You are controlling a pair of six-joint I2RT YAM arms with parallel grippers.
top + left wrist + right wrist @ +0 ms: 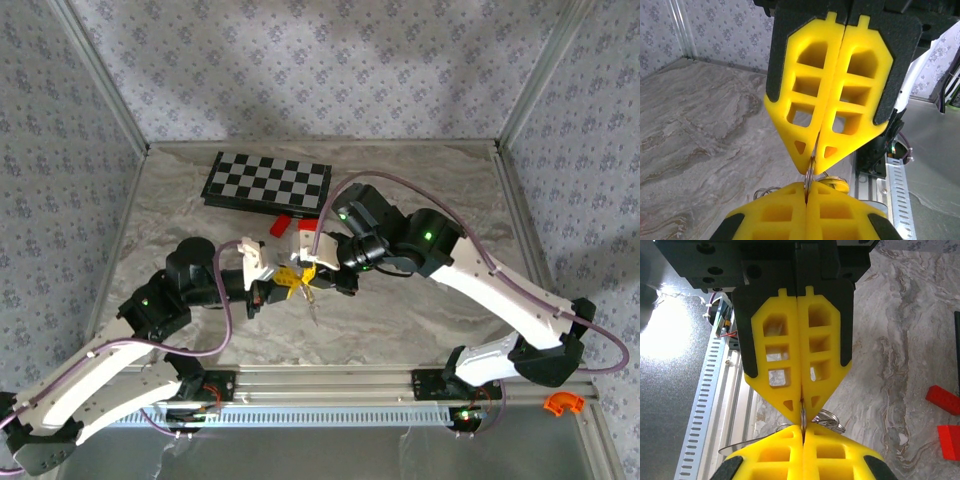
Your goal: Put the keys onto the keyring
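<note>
Your left pincer [814,161] wears fingers of matt yellow, foam-like plastic cut into an open lattice, backed by black material with a fine, gritty grain. The right pincer [802,409] is made the same way. The keyring [829,419] looks like thin bright wire with a metallic glint. The table [700,125] has a smooth, marble-veined surface with a low sheen. The slotted rail [705,405] reads as bare brushed metal, and the red blocks [943,400] as smooth matt plastic.
</note>
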